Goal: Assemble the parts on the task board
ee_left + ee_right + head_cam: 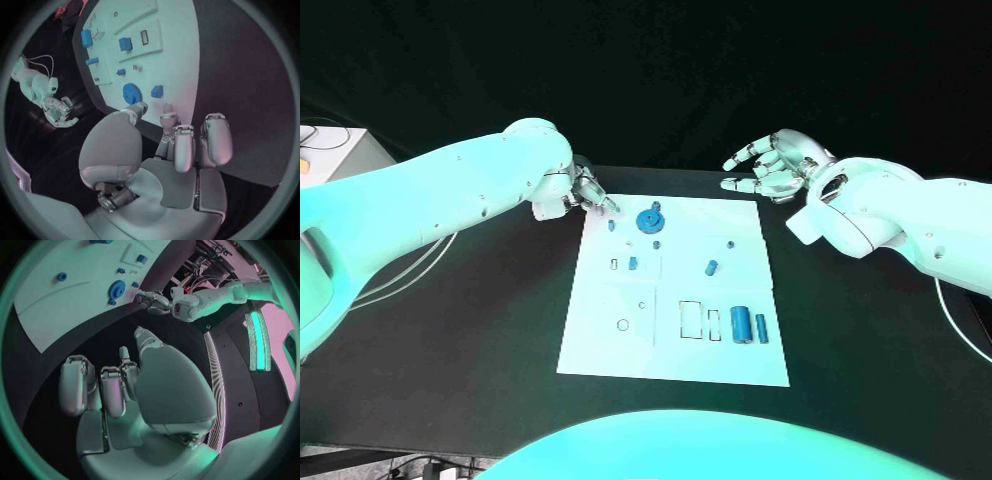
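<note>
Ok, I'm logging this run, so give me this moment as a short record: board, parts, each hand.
task board: white plate in the middle of the black table
round blue part: at the board's far edge
two blue bars: side by side at the near right
left hand: over the board's far left corner, holding nothing
right hand: off the far right corner, fingers apart, holding nothing

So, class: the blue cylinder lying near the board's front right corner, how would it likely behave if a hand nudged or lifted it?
The blue cylinder lies on its side on the flat white board, so a sideways nudge would probably roll it. It looks small and solid, likely light and stiff. Its smooth round surface might slip from a loose pinch.
</note>
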Robot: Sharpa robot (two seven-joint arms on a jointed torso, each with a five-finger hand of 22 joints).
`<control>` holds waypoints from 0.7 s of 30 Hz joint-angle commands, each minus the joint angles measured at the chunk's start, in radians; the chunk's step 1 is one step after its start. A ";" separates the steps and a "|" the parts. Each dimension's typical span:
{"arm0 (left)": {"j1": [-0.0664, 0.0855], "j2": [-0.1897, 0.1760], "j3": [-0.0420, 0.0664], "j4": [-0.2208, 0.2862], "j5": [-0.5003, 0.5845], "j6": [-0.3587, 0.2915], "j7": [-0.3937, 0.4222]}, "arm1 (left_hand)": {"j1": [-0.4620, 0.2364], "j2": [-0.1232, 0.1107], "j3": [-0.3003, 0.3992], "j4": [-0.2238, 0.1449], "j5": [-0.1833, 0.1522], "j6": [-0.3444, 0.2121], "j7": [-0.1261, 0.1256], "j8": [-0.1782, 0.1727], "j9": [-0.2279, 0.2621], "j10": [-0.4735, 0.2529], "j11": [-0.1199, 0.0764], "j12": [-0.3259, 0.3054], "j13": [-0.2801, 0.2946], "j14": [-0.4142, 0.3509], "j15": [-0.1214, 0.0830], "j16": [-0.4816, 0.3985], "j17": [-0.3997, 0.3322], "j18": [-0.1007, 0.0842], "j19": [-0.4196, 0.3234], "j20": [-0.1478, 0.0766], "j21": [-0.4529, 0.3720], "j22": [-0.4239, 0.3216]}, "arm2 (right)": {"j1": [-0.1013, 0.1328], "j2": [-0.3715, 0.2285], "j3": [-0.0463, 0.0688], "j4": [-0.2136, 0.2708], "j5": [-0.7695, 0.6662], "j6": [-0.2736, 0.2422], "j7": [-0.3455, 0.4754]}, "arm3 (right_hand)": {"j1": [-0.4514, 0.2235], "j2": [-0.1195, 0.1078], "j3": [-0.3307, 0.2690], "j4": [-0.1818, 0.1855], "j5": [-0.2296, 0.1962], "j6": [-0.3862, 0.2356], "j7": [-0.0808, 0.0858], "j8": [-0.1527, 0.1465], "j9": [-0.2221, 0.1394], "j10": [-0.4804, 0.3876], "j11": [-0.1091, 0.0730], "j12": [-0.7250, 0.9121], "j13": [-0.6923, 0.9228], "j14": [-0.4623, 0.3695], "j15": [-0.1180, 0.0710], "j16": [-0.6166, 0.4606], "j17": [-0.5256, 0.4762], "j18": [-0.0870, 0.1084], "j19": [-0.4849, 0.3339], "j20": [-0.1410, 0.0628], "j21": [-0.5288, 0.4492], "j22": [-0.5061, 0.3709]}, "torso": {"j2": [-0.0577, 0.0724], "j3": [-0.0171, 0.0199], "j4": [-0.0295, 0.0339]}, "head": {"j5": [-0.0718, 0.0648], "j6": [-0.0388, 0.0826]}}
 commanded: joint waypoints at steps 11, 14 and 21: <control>-0.007 0.012 -0.007 -0.020 -0.002 0.035 0.024 | 0.021 0.004 -0.004 0.007 -0.006 -0.003 0.005 -0.006 -0.004 -0.009 0.001 -0.002 -0.002 0.086 0.009 -0.003 0.216 0.011 -0.001 0.005 -0.003 0.001 | 0.000 0.000 0.000 0.005 -0.001 -0.024 0.029 | -0.006 0.000 0.005 -0.001 -0.003 -0.006 0.001 0.007 0.001 -0.008 -0.003 -0.007 0.082 0.073 0.004 -0.007 0.151 0.014 -0.005 0.002 -0.002 0.121 | 0.000 0.0000 0.0004 | -0.005 0.000; -0.010 0.014 -0.009 -0.022 0.002 0.040 0.026 | 0.023 0.005 -0.004 0.008 -0.005 -0.003 0.005 -0.006 -0.004 -0.010 0.001 -0.002 -0.003 0.086 0.009 -0.003 0.216 0.011 -0.002 0.006 -0.003 0.001 | 0.000 0.000 0.000 0.005 -0.001 -0.023 0.029 | -0.006 0.000 0.005 -0.001 -0.003 -0.006 0.001 0.007 0.001 -0.008 -0.003 -0.007 0.082 0.073 0.004 -0.007 0.151 0.014 -0.005 0.002 -0.002 0.121 | -0.001 0.0001 0.0012 | -0.006 0.000; -0.015 0.016 -0.012 -0.021 0.012 0.045 0.032 | 0.025 0.007 -0.004 0.008 -0.005 -0.004 0.005 -0.007 -0.005 -0.012 0.001 -0.003 -0.006 0.085 0.009 -0.004 0.215 0.011 -0.002 0.006 -0.004 -0.001 | 0.000 0.000 0.000 0.006 -0.001 -0.021 0.027 | -0.006 0.000 0.005 -0.001 -0.003 -0.006 0.001 0.007 0.001 -0.008 -0.003 -0.007 0.082 0.073 0.004 -0.007 0.151 0.014 -0.005 0.002 -0.002 0.121 | -0.001 0.0000 0.0015 | -0.007 0.000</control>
